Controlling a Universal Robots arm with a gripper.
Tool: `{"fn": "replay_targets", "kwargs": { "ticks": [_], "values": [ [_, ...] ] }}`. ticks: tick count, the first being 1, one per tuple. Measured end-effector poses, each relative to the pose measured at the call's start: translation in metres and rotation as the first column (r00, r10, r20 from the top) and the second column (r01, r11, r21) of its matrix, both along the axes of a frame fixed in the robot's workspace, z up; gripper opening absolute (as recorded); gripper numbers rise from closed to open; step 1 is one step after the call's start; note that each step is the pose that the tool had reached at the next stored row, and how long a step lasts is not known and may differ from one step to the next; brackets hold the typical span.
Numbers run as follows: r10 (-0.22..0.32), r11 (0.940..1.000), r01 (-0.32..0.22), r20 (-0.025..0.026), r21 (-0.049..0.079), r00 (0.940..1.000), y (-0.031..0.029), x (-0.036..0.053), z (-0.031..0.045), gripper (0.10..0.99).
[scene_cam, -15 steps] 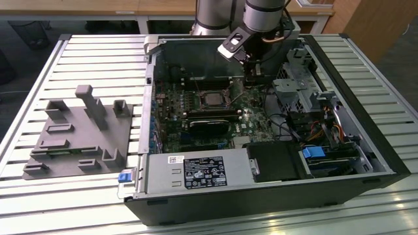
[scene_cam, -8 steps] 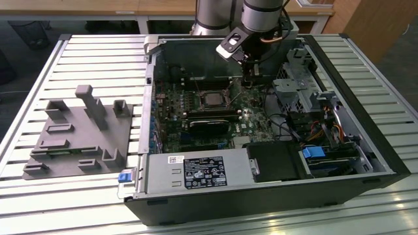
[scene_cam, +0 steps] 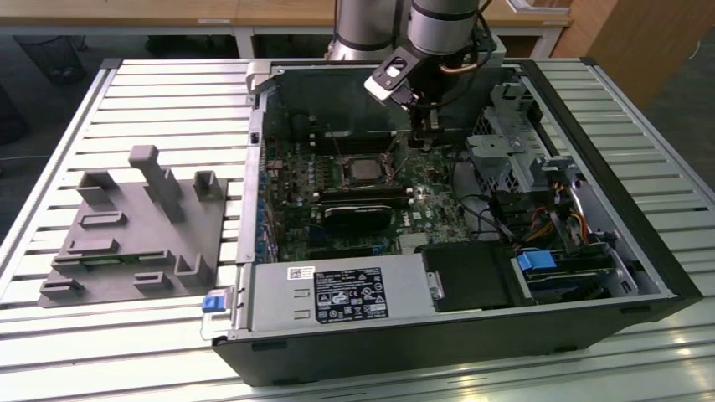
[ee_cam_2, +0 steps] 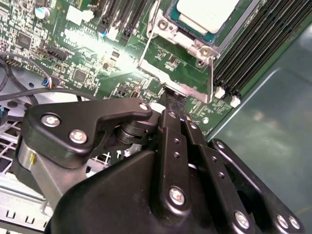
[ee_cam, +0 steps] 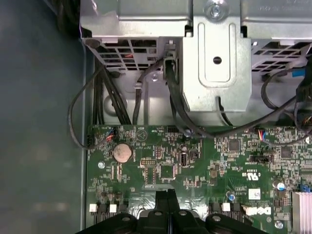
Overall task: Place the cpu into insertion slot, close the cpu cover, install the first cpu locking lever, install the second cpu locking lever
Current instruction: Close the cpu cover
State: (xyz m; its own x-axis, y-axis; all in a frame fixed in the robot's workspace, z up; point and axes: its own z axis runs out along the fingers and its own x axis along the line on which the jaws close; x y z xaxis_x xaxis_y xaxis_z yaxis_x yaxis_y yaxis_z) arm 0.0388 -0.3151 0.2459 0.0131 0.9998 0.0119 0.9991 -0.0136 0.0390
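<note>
**Operator:** Where is the cpu?

**Spotter:** Check your second wrist view. The cpu [ee_cam_2: 207,12] lies flat in the insertion slot [ee_cam_2: 181,30], silvery top up, near the middle of the green board [scene_cam: 293,197]. I'd call your first step done.

**Operator:** And the cpu cover?

**Spotter:** The cpu cover [ee_cam_2: 195,92] is swung open, clear of the chip, and bare board shows through its window. Its free edge points toward your tool. That makes sense, since it had to be out of the way for the chip to drop in.

**Operator:** What is the gripper doing?

**Spotter:** Your gripper [ee_cam_2: 173,101] has its fingers pressed together with no gap, and I see nothing between them. The tip seems to touch the cover's free edge, between the slot and the board edge by the drive cage [ee_cam: 214,63]. Closed fingers give you a narrow, stiff point. I judge that suits pushing a thin frame better than pinching it. The arm comes down steeply inside the case [scene_cam: 659,276].
</note>
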Motion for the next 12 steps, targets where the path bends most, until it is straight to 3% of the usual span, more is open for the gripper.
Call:
{"fn": "replay_targets", "kwargs": {
  "ticks": [12],
  "values": [
    [0.0, 1.0, 0.0, 0.0, 0.0, 1.0, 0.0, -0.02, -0.001, 0.106]
  ]
}}
